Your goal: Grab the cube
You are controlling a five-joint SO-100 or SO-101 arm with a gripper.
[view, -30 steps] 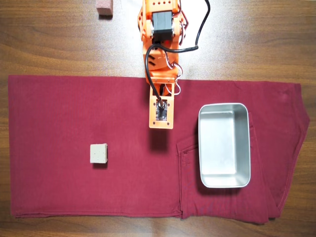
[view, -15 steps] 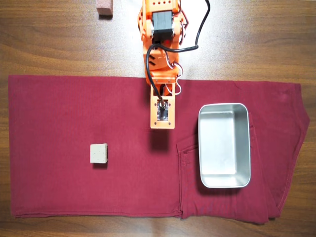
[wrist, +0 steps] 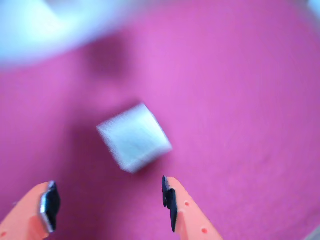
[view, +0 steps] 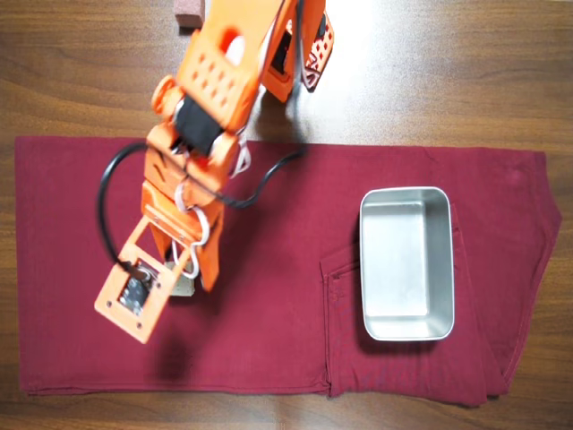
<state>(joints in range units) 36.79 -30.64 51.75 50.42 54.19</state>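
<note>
The cube is small and pale grey-beige. It lies tilted on the red cloth in the blurred wrist view. My gripper is open, with its two orange fingers low in the frame. The cube sits just ahead of the gap between them, touching neither. In the overhead view the orange arm reaches down over the left part of the cloth. Only a corner of the cube shows under the gripper end.
An empty metal tray sits on the right part of the cloth. A reddish-brown block lies on the wooden table at the top edge, beside the arm's base. A blurred pale patch fills the wrist view's top left.
</note>
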